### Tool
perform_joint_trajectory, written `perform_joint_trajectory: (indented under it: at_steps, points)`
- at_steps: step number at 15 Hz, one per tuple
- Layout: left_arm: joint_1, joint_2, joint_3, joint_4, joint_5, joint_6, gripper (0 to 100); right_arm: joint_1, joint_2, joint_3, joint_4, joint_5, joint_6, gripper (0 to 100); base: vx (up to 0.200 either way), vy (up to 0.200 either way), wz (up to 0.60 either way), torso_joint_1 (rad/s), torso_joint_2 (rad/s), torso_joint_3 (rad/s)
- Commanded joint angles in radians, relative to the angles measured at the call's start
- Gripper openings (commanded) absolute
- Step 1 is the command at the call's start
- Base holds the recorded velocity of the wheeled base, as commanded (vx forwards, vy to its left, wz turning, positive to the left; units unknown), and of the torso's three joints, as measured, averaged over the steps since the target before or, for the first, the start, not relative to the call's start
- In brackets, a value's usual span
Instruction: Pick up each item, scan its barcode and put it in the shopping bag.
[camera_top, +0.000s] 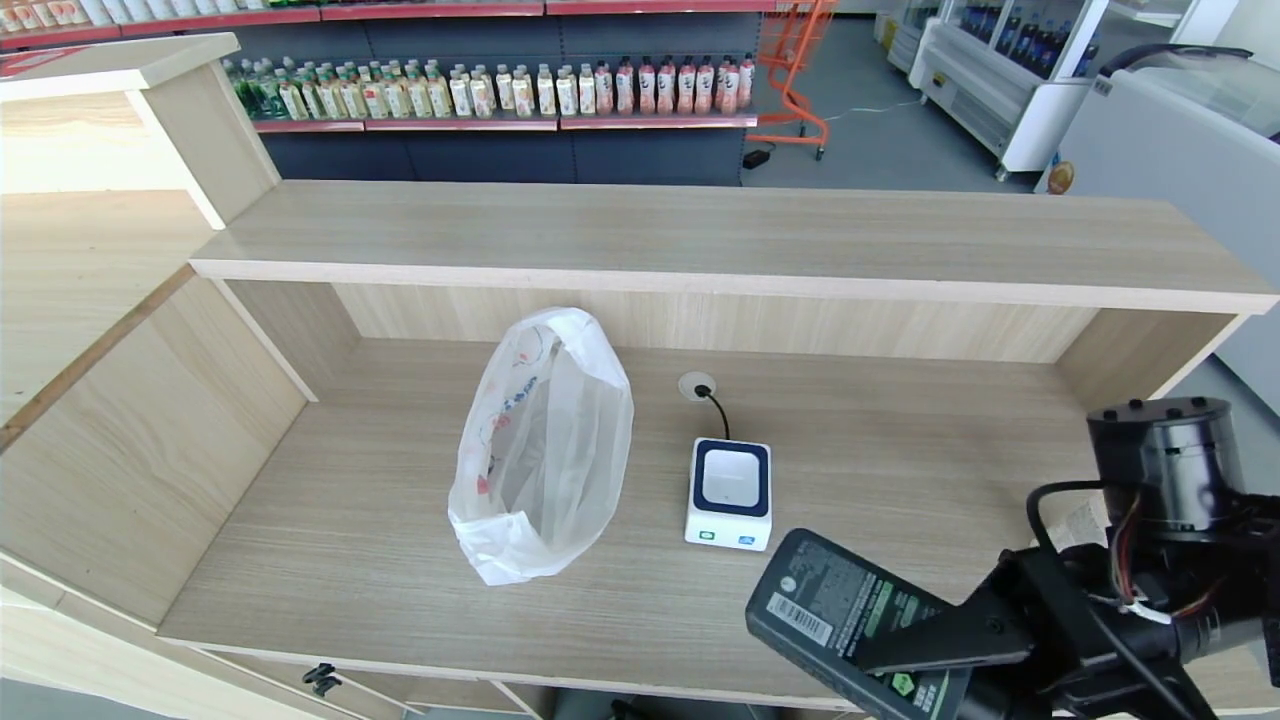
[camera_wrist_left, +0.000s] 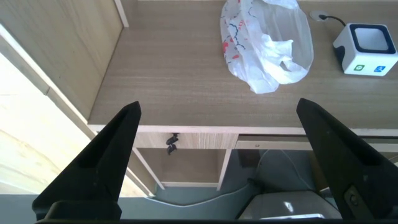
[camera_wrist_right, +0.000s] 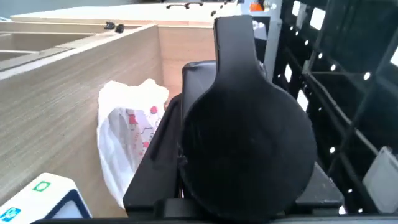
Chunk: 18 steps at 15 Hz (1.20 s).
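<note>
Box (camera_top: 835, 600), clamped in right gripper (camera_top: 930, 648), awaits scanning; next, I judge, turn its barcode (camera_top: 800, 618) toward the scanner (camera_top: 728, 490) at 11 o'clock.

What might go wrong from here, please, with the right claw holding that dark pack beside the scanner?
The barcode on the dark pack faces up, while the scanner window also faces up; without a turn, the scan may fail.
The right claw grips near one end only, so the pack could pivot or slip.
The shopping bag is limp and unheld; the pack may push it away.
</note>
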Motion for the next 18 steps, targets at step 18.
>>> perform_joint_trajectory:
  at_steps: [18]
  points:
    - [0.000,0.002,0.000,0.000,-0.001,0.000,100,-0.098,0.253,-0.178,-0.118,-0.863,2.684,0,0.000,0.000,0.00,0.000,0.00,0.000]
